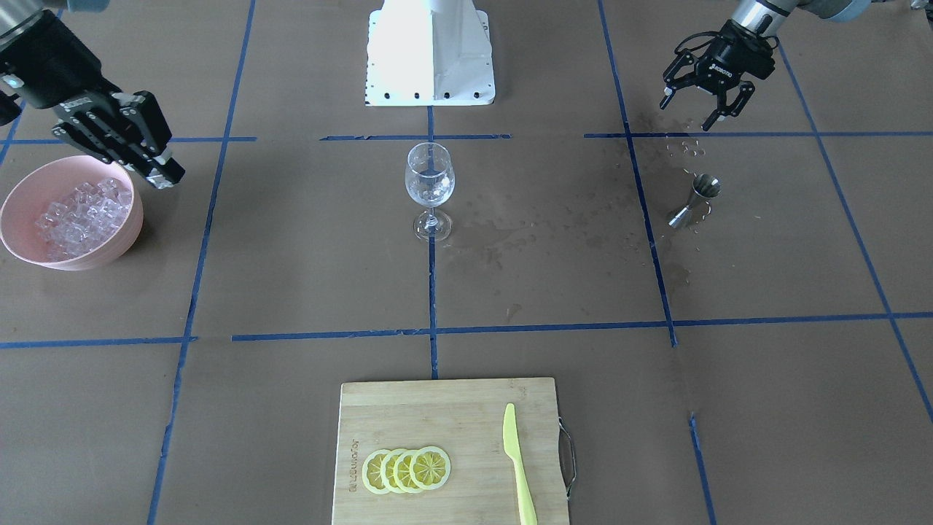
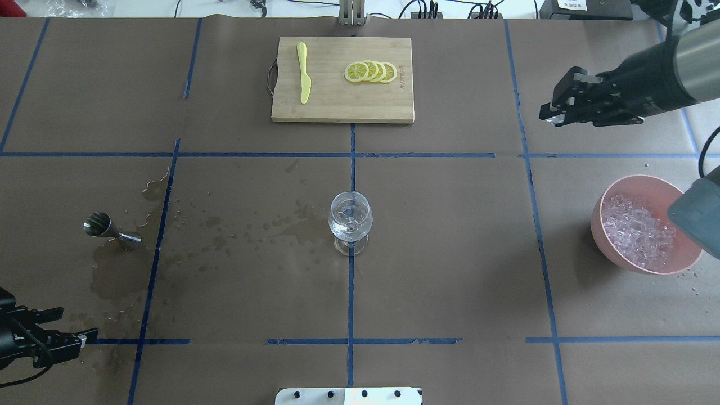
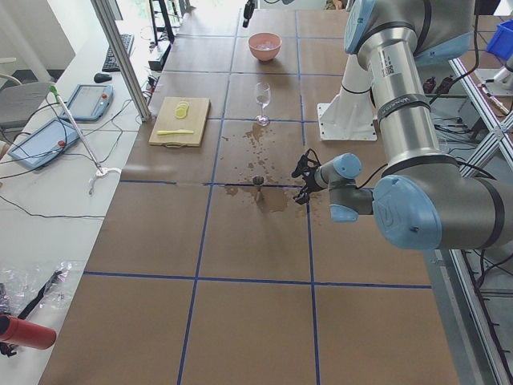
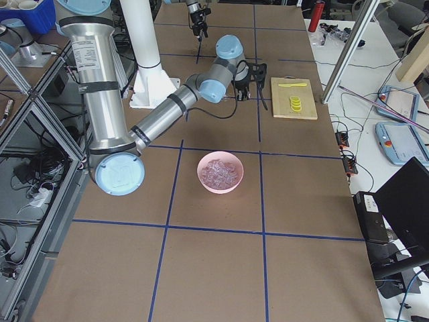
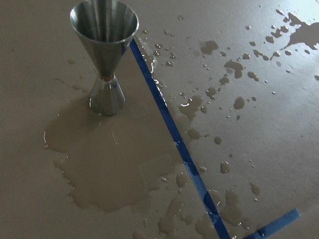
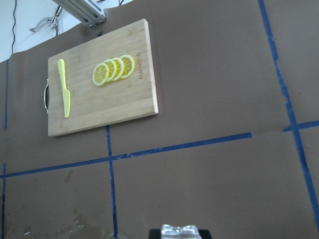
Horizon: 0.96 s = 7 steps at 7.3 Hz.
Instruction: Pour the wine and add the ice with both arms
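A wine glass (image 1: 430,182) stands upright at the table's centre with a little clear wine at the bottom; it also shows in the overhead view (image 2: 350,218). A pink bowl (image 1: 109,251) (image 2: 599,225) holds a heap of ice (image 1: 80,211) (image 2: 641,233). My right gripper (image 1: 166,175) (image 2: 554,115) hangs raised beside the bowl, shut on one clear ice cube (image 6: 178,230). My left gripper (image 1: 686,113) (image 2: 79,322) is open and empty, behind the upright steel jigger (image 1: 696,200) (image 2: 109,229) (image 5: 104,50).
Spilled liquid (image 5: 109,174) wets the paper around the jigger and towards the glass. A wooden cutting board (image 1: 437,408) (image 2: 332,104) with lemon slices (image 1: 407,469) and a yellow knife (image 1: 517,467) lies at the operators' edge. The white robot base (image 1: 430,51) stands behind the glass.
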Each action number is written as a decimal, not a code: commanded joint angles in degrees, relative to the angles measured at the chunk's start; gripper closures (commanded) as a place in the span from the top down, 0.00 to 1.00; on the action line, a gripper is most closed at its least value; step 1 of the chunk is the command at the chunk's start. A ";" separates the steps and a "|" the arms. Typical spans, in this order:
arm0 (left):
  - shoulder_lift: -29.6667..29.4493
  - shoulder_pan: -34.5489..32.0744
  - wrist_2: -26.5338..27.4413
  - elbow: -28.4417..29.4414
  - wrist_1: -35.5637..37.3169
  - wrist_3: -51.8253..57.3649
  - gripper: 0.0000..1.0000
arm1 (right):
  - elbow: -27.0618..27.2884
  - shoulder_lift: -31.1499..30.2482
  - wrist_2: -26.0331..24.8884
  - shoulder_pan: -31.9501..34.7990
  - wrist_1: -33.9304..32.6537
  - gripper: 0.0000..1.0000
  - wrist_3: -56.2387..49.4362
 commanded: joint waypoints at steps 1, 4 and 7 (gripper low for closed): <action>0.69 -11.14 -17.98 -9.98 15.63 0.02 1.00 | -0.20 8.04 -0.68 -5.35 -5.68 0.00 4.47; -2.74 -16.39 -30.54 -16.11 29.53 0.90 1.00 | -0.29 11.12 -10.14 -16.32 -5.77 0.00 7.12; -2.74 -17.46 -33.40 -21.54 36.81 2.38 1.00 | -2.39 14.54 -16.67 -23.99 -5.77 0.00 8.02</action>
